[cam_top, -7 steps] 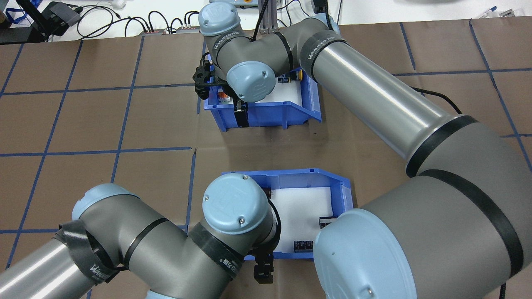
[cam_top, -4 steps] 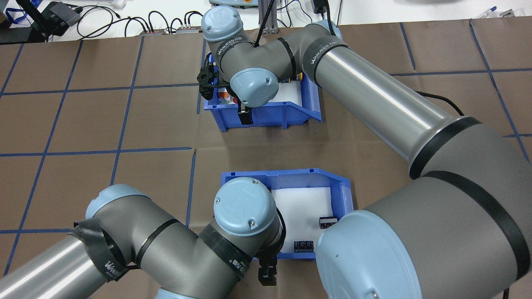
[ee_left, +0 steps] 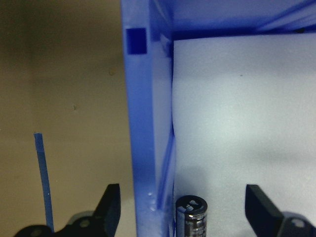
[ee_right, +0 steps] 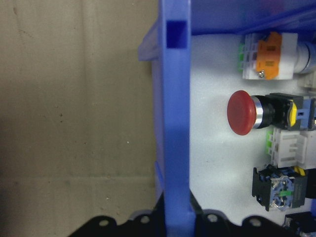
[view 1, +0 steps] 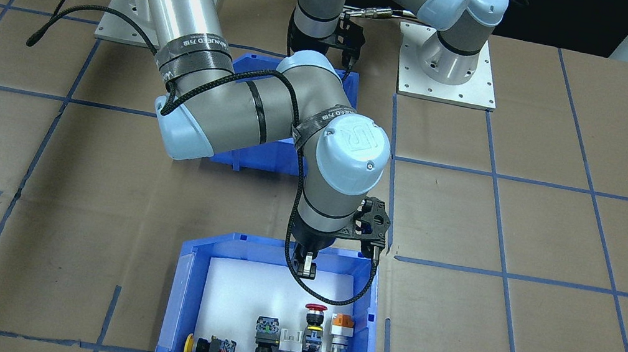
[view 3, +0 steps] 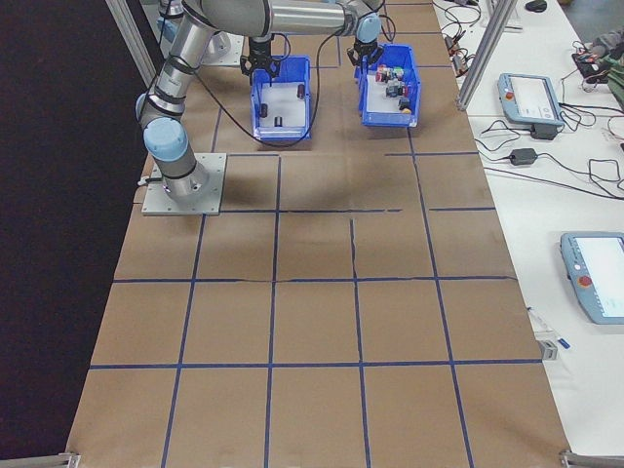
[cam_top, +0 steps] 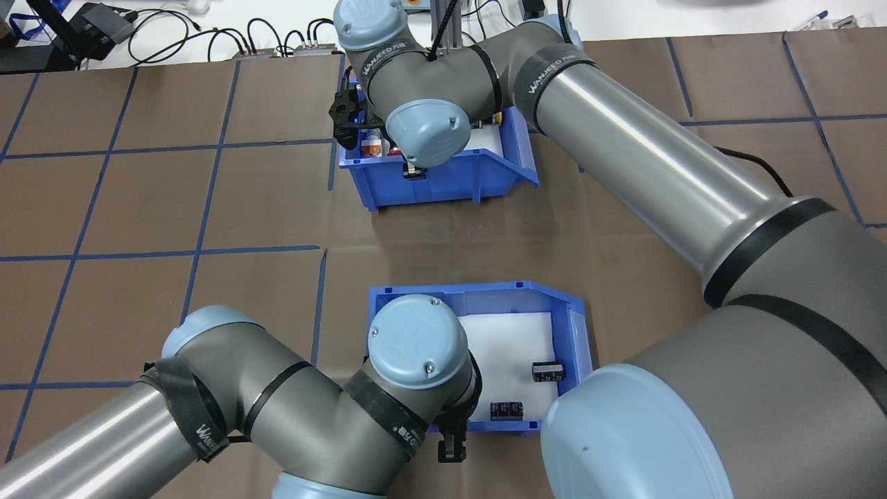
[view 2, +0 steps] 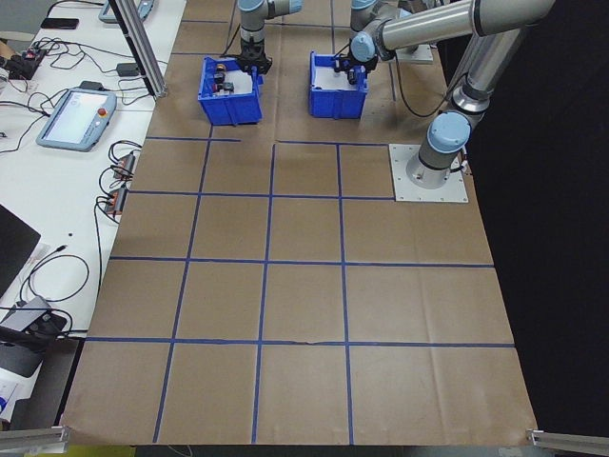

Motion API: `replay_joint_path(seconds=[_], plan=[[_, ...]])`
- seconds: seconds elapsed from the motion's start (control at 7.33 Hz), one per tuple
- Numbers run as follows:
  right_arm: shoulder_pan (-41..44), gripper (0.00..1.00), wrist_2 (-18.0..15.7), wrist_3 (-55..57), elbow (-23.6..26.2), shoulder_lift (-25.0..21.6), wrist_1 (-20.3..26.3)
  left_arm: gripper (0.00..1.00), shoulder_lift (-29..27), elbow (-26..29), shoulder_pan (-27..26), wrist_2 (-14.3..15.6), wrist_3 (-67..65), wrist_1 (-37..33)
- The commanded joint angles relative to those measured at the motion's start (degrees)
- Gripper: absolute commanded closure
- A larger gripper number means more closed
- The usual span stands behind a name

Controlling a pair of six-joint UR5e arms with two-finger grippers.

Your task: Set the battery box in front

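Overhead exterior shows us two blue bins on the brown worktop [cam_top: 138, 208]. The battery box [cam_top: 569, 326] sits toward the worktop's near edge, by the robot, with white foam inside and a few dark batteries [cam_top: 547, 372] lying on it. The switch bin [cam_top: 513, 170] stands well apart from it, toward the far edge beside the cables, and holds coloured push-button switches [view 1: 315, 317].

We see the left gripper [ee_left: 182, 207] straddling the near wall of the battery box: its jaws are wide, one fingertip [ee_left: 111, 207] outside the wall over the worktop, the other inside over the foam, neither touching the wall. One battery [ee_left: 191, 215] lies just inside that wall, between the fingertips.

The right gripper [view 1: 308, 265] is at the switch bin's wall on the side facing the robot. In the right wrist view its jaws are narrow, clamped on the wall of the switch bin.
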Motion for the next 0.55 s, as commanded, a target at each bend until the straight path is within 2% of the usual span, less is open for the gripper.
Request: replay_joint_path(seconds=[0.0,0.14,0.27,0.41], plan=[[-3.2,0.96,0.2,-1.3,0.5,-3.2,0.6,0.82,0.1,-1.9,-0.1,-0.1,0.0,3.2],[-5.9,0.96,0.2,-4.7,0.9,-5.0,1.3,0.97,0.0,-5.9,0.0,-0.5,-0.8,11.5],[-8.7,0.96,0.2,-7.7,1.3,-6.3,2.8,1.0,0.0,-10.2,0.2,-1.6,-0.5,20.5],[-11.8,0.96,0.1,-9.8,1.3,-8.0,5.1,1.0,0.5,-10.9,0.3,-1.2,-0.3,23.0]])
